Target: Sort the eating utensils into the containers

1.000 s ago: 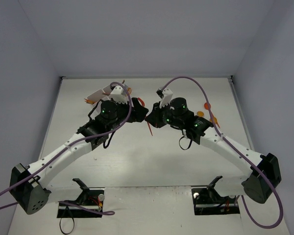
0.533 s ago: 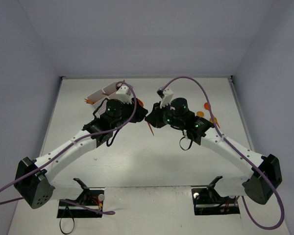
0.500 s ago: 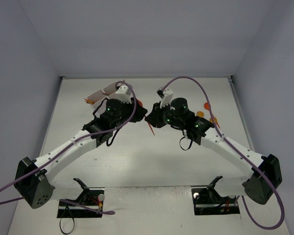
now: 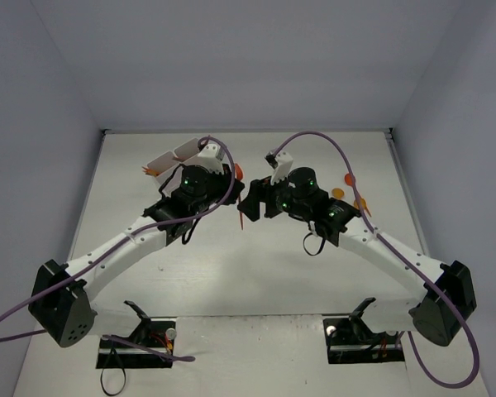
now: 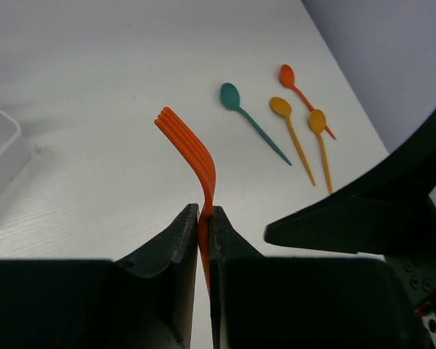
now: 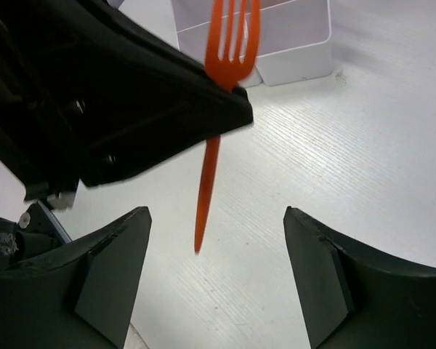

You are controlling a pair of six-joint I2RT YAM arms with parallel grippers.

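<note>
The white tray [image 4: 169,156] sits far back on the left side of the table [image 4: 231,273]. A small orange thing [image 4: 150,171] lies by the tray's left end. It is too small to tell what it is.

Next comes the left gripper [image 5: 203,211]. It is squeezed tight on an orange fork [image 5: 197,154]. The two black fingers [image 5: 176,240] pinch the thin handle from both sides. The prongs stick out past the fingertips and bend a little to the left. In the right wrist view the fork [image 6: 229,45] points its prongs toward the tray [image 6: 291,43]. Its handle pokes out the other way, below the left gripper's fingers.

The right gripper [image 6: 218,273] is just beside it, in the middle of the table. Its jaws stand wide apart and it holds nothing. The fork's handle sits in the gap between its fingers [image 6: 107,280] and touches neither one.

Farther right, four spoons lie flat on the table. There is a teal spoon [image 5: 233,98], two orange spoons [image 5: 282,108] and a reddish spoon [image 5: 288,75]. They lie near each other, well apart from the tray.
</note>
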